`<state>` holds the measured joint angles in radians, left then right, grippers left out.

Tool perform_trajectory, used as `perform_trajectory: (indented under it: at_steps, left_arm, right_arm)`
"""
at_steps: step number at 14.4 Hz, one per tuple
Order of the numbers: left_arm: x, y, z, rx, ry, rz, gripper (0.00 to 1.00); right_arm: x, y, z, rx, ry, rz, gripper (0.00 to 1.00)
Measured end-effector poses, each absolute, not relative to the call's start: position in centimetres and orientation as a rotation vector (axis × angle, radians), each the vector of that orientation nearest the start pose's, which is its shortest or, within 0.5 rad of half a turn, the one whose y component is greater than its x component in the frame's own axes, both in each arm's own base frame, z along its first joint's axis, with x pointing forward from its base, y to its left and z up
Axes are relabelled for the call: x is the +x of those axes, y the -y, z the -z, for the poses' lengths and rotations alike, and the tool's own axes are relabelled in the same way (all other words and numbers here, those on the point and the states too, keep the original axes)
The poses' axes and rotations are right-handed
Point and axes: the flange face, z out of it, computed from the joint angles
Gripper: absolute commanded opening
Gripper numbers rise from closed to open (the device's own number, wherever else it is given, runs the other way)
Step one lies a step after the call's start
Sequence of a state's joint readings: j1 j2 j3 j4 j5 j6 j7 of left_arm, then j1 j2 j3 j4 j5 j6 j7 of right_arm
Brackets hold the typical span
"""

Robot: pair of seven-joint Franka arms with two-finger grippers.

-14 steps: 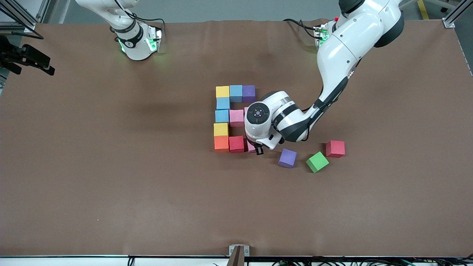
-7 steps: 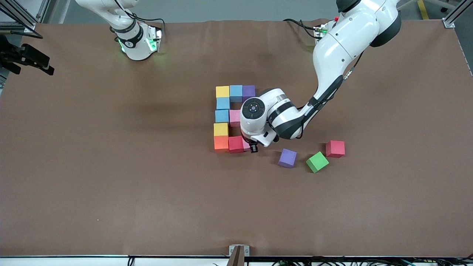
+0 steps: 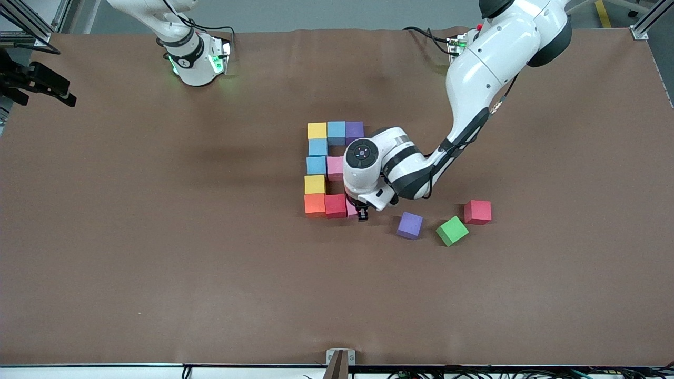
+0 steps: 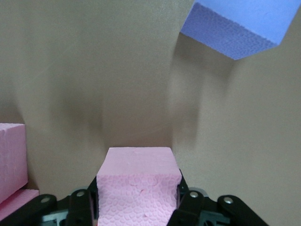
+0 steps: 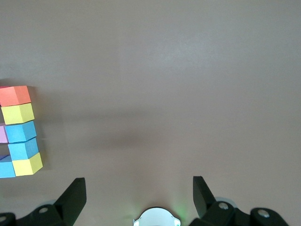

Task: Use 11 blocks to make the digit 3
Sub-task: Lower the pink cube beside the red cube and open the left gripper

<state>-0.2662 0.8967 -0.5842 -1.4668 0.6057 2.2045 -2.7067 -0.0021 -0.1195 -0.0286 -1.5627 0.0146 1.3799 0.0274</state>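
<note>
Left gripper [image 3: 360,213] was down at the table [image 3: 158,237], at the end of the figure's row nearest the front camera, fingers [image 4: 188,207] clamped on a pink block [image 4: 138,188]. That pink block [image 3: 351,210] sat just beside the red block [image 3: 336,205], which touched the orange block [image 3: 315,205]; whether pink actually touched red couldn't be told, since the wrist covered most of it. Rest of the digit 3 [image 3: 326,168]: yellow block [image 3: 315,184] and two light blue blocks [image 3: 316,156] ran up the side toward the right arm's end, then a top row of yellow [image 3: 317,130], light blue [image 3: 336,132], purple [image 3: 355,132]. Another pink block [image 3: 335,168] was in the middle row; its neighbour was hidden under the left wrist. Loose cubes toward the left arm's end: purple cube [image 3: 409,225], green cube [image 3: 452,230], red cube [image 3: 477,211], all apart from one another. Right gripper [image 5: 139,188] waited, fingers spread wide, nothing between them, parked high above the table at the right arm's end.
</note>
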Motion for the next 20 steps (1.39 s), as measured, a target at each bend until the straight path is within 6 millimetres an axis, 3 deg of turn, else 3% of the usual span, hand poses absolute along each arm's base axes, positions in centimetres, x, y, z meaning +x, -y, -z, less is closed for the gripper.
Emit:
perform_trajectory:
  at_steps: [2,5,8,9,10,15,20]
  left_arm:
    - [54.2,46.9,-20.3,2.09,-2.314,-0.052,0.3]
    - [54.2,47.0,-20.3,2.093,-2.31,-0.054,0.47]
    - [54.2,47.0,-20.3,2.094,-2.309,-0.055,0.55]
    - [54.2,47.0,-20.3,2.094,-2.309,-0.056,0.85]
    - [54.2,47.0,-20.3,2.095,-2.307,-0.056,1.0]
    - [54.3,47.1,-20.6,2.158,-2.227,-0.104,1.0]
    - [53.5,48.0,-23.4,2.193,-2.194,-0.126,1.0]
  right_arm:
    - [49.5,1.4,-67.6,-3.121,-0.086,-0.097,1.0]
    - [49.5,1.4,-67.6,-3.121,-0.086,-0.097,1.0]
    - [49.5,1.4,-67.5,-3.121,-0.086,-0.097,1.0]
    - [49.5,1.4,-67.5,-3.121,-0.086,-0.098,1.0]
    - [49.5,1.4,-67.5,-3.121,-0.086,-0.099,1.0]
    - [49.5,1.4,-67.5,-3.121,-0.086,-0.099,1.0]
    - [49.5,1.4,-67.6,-3.12,-0.085,-0.098,1.0]
